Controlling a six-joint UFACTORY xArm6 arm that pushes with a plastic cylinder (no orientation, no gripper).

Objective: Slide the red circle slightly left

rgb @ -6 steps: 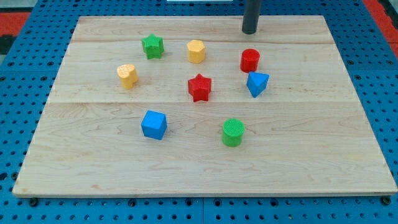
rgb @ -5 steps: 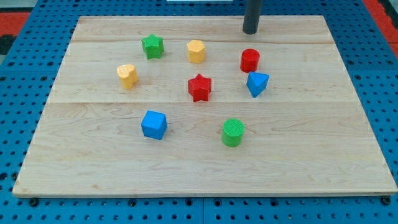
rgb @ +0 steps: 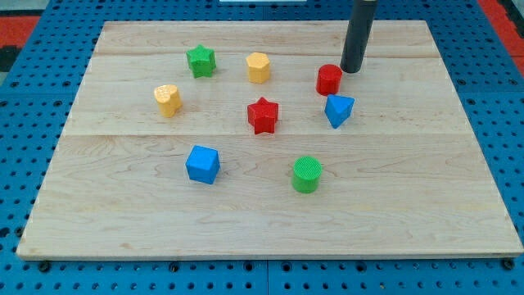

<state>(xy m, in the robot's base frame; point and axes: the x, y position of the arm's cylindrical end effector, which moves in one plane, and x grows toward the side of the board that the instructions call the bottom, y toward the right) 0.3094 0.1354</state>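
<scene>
The red circle point(rgb: 329, 79) is a short red cylinder standing on the wooden board point(rgb: 270, 213), right of centre toward the view's top. My tip point(rgb: 353, 70) is the lower end of a dark rod coming down from the view's top. It sits just to the right of the red circle and slightly above it in the view, very close to it or just touching its edge.
A blue block point(rgb: 338, 110) lies just below the red circle. A red star point(rgb: 263, 115) is to its lower left, a yellow hexagon point(rgb: 258, 67) and green star point(rgb: 201, 60) further left. A yellow block point(rgb: 168, 99), blue cube point(rgb: 202, 164) and green cylinder point(rgb: 307, 174) lie elsewhere.
My tip has moved right and down the view, from above the red circle to its right side. No block has moved.
</scene>
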